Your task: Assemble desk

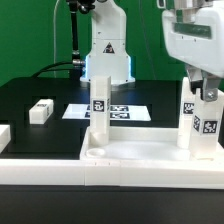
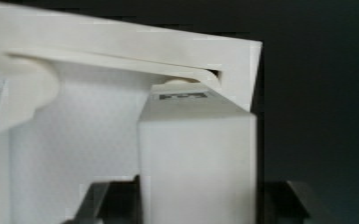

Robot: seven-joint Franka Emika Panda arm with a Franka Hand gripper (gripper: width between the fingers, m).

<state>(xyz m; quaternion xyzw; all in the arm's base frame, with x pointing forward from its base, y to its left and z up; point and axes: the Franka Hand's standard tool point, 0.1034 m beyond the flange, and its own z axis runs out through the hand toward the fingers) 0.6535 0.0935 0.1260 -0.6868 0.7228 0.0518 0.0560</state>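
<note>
Desk top (image 1: 140, 152) lies flat at the front of the black table (image 1: 30, 92), white, recessed face up, just beside the border bar (image 1: 100, 178). Tagged leg (image 1: 100, 105) stands upright at its corner on the exterior view's left. Gripper (image 1: 204, 92) is clamped on the held leg (image 2: 194, 150), upright at the opposite corner. Spare leg (image 1: 40, 111) lies well apart.

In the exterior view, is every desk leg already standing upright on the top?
No: one white leg lies flat on the black table, apart from the desk top.
</note>
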